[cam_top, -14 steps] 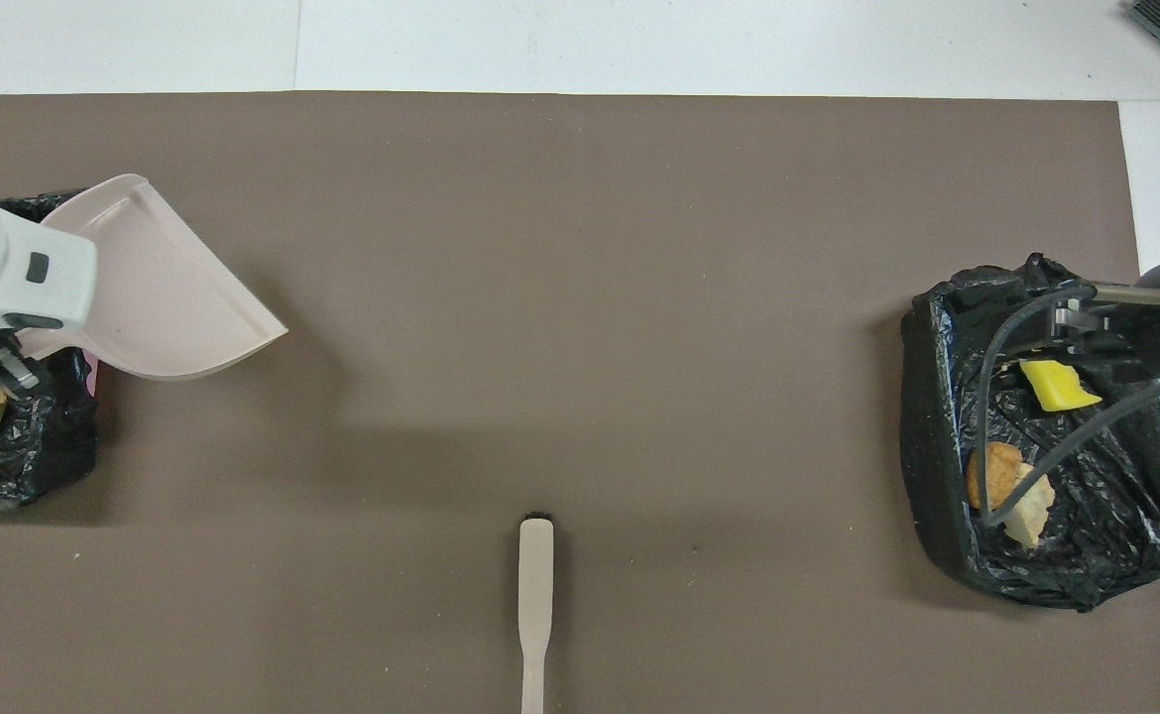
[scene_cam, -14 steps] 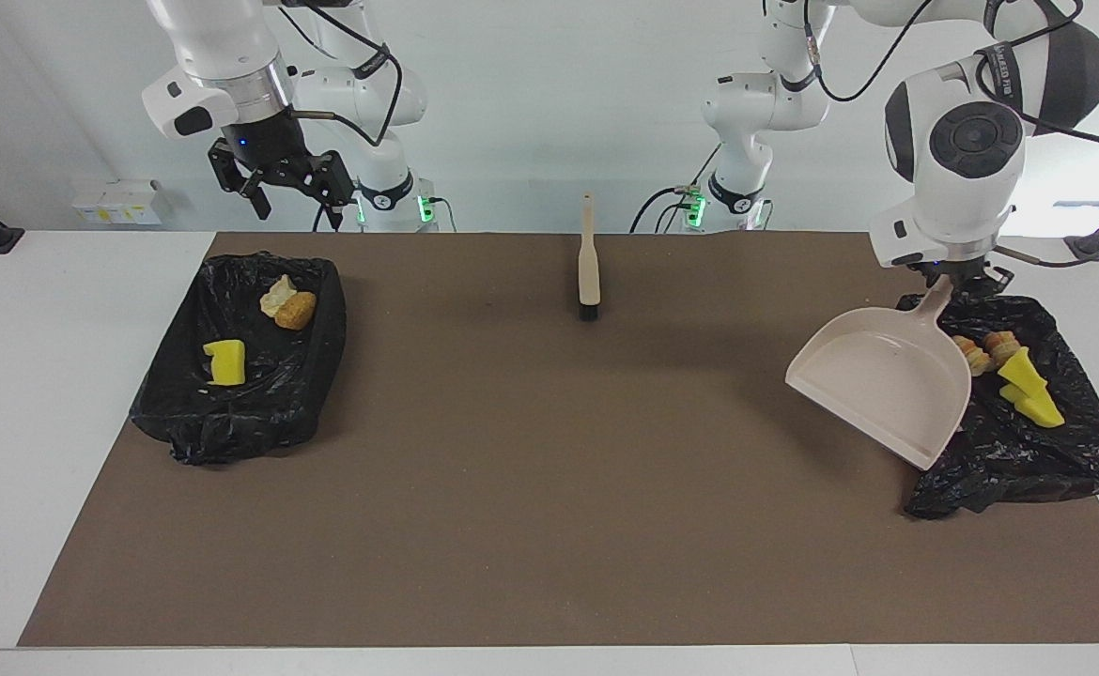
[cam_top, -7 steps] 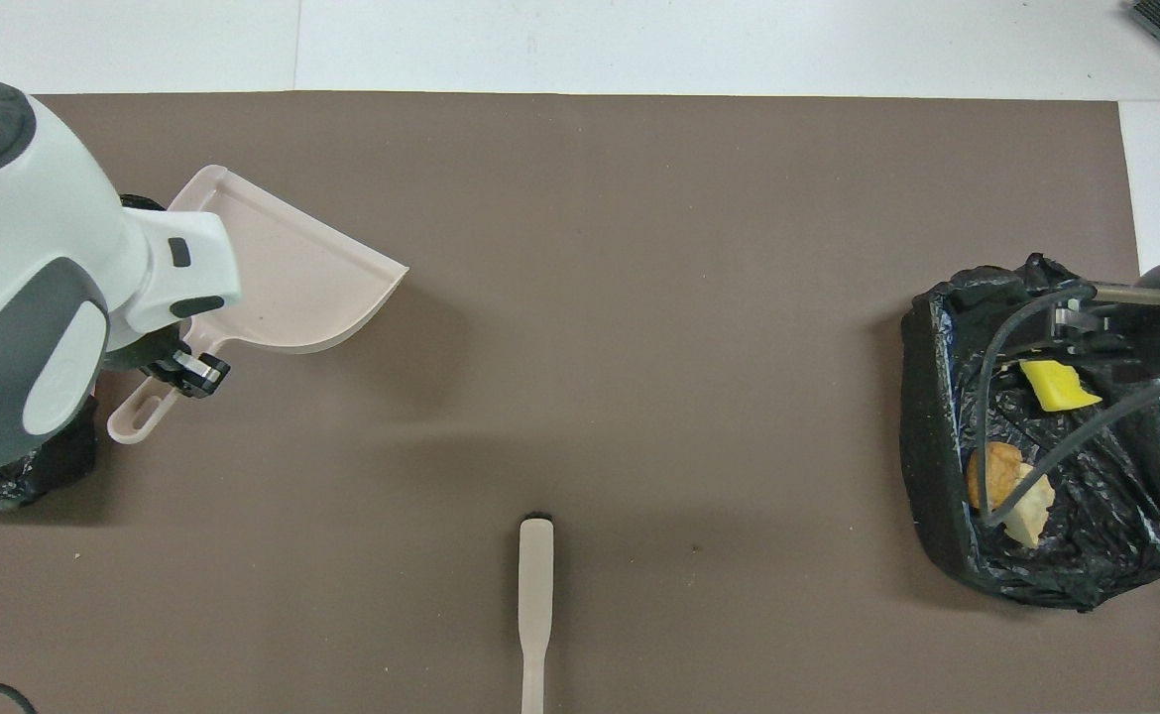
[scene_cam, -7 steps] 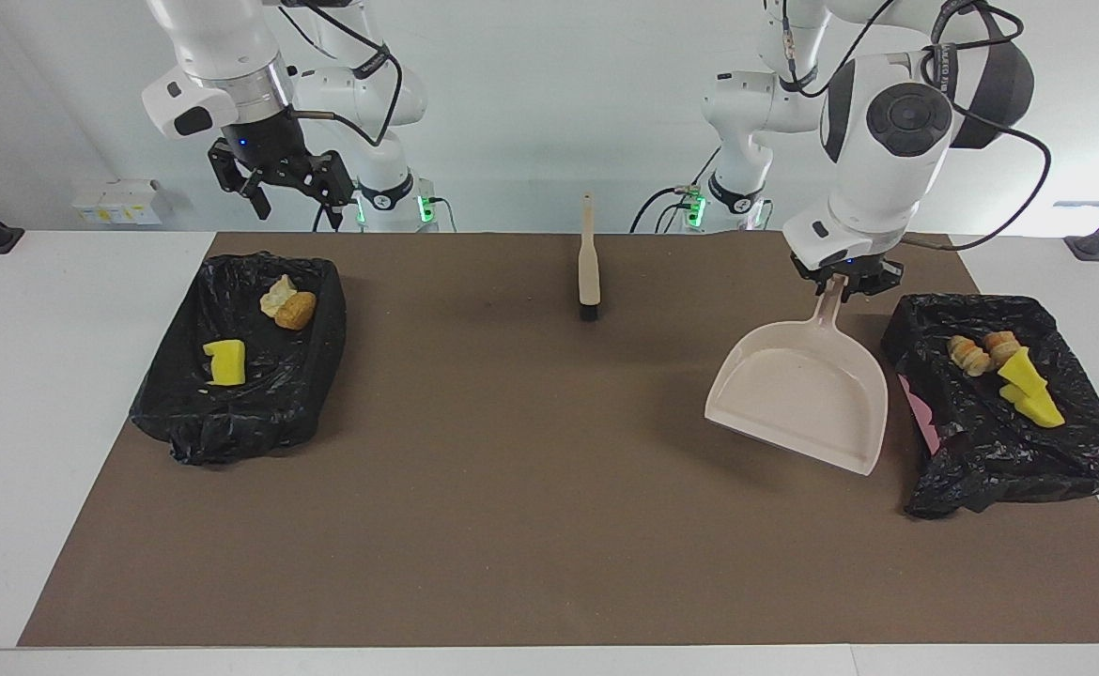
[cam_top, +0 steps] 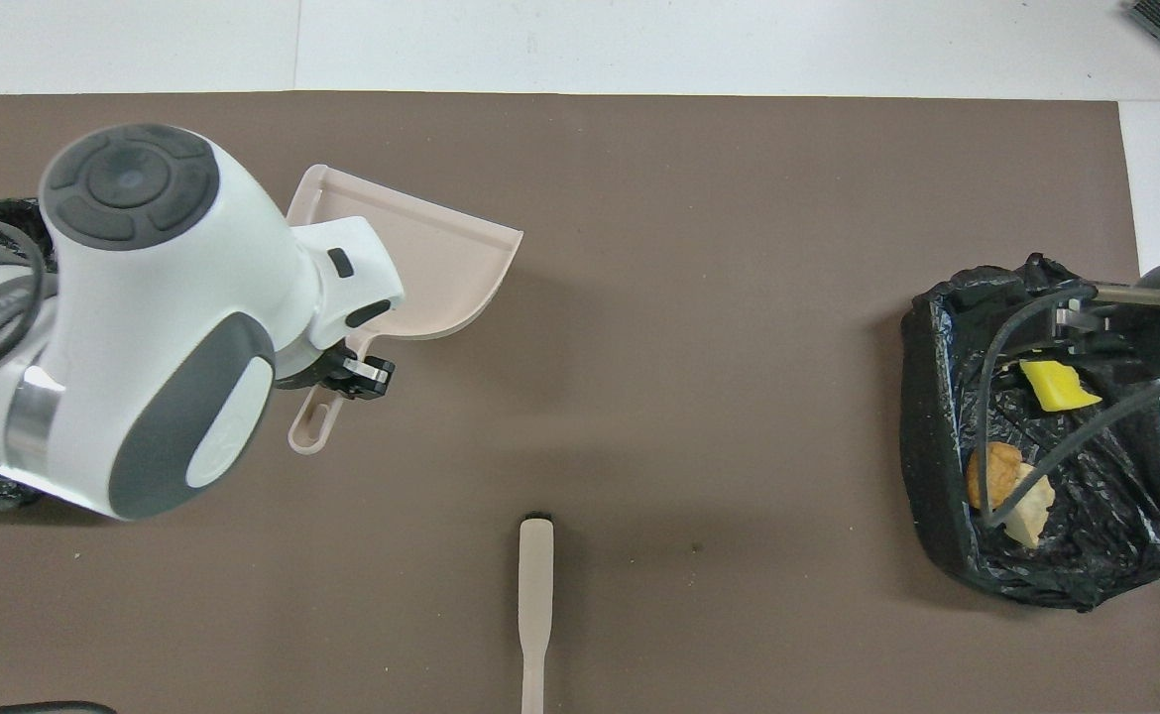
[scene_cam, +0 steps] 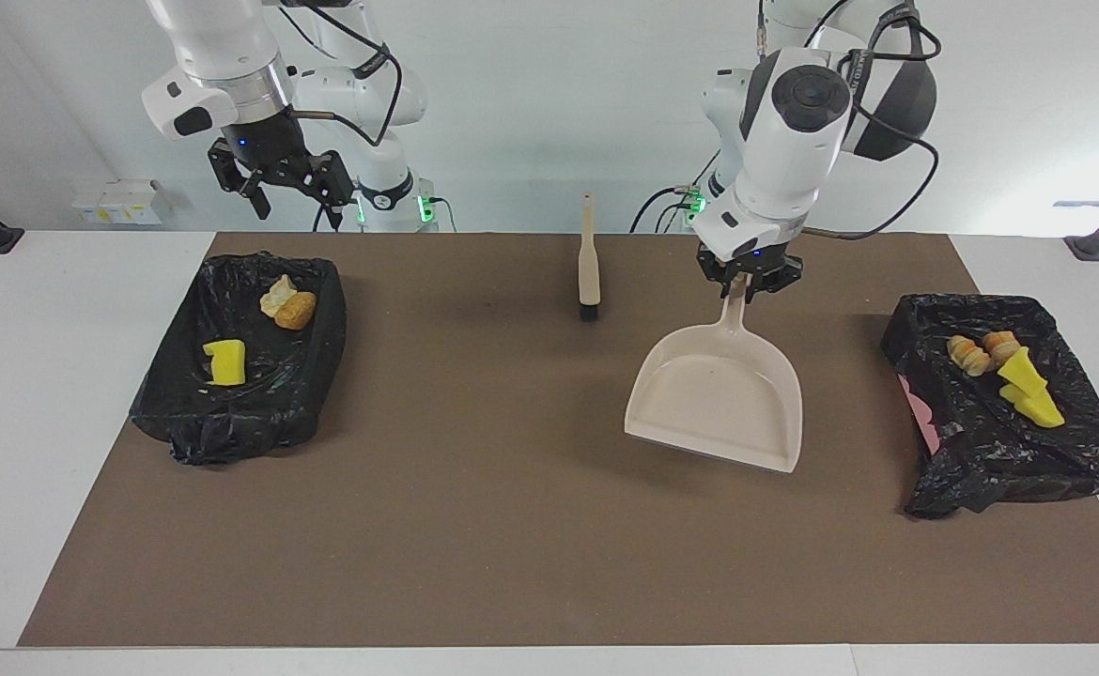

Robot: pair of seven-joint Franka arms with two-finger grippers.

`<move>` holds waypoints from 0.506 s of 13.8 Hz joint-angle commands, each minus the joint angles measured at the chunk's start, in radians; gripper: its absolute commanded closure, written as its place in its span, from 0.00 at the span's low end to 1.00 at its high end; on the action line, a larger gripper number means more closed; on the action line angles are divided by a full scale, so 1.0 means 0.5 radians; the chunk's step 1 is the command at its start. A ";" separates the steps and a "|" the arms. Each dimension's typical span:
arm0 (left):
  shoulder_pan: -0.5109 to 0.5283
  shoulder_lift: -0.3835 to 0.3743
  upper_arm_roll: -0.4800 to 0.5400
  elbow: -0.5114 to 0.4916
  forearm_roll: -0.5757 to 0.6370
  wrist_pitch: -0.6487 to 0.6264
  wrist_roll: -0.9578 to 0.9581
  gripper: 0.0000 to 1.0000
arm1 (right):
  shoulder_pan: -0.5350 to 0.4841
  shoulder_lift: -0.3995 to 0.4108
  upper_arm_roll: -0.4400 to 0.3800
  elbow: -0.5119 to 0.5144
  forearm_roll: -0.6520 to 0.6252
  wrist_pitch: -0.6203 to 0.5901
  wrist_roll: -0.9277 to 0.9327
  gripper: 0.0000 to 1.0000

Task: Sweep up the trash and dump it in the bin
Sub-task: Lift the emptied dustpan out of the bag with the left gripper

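Right arm: my right gripper (scene_cam: 288,194) hung high above the bin liner at its own end; its jaws stood wide apart and held nothing. It waited.
Bin at the right arm's end (scene_cam: 239,394): three scraps of trash lay inside, a yellow sponge chunk (scene_cam: 224,362) and two bread-like lumps (scene_cam: 287,302) touching each other.
Brush (scene_cam: 589,263): it lay flat mid-counter, long axis running from the robots outward, bristles at the end farther from them, nobody on it.
Left arm: my left gripper (scene_cam: 748,279) had its jaws clamped on the handle of the dustpan (scene_cam: 720,399), which was up in the air over bare mat between the brush and the other bin.
Dustpan axis: handle toward the robots, open lip pointing away from them; the pan looked empty to me.
Bin at the left arm's end (scene_cam: 1010,441): four scraps sat in it, two brown lumps (scene_cam: 982,351) and two yellow chunks (scene_cam: 1029,394).
Key relation: I saw no scrap on the mat, so I judged all the trash already binned, and the brush lay beside the pan, toward the right arm's end.
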 commanded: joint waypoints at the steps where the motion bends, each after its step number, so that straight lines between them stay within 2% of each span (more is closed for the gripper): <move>1: -0.135 0.136 0.038 -0.027 -0.092 0.190 -0.116 1.00 | -0.037 -0.002 0.025 0.018 0.000 -0.027 -0.058 0.00; 5: -0.298 0.324 0.035 -0.039 -0.123 0.441 -0.383 1.00 | -0.034 0.001 0.028 0.021 0.003 -0.021 -0.067 0.00; 7: -0.350 0.330 0.035 -0.161 -0.166 0.616 -0.530 1.00 | -0.037 -0.002 0.037 0.031 0.007 -0.014 -0.061 0.00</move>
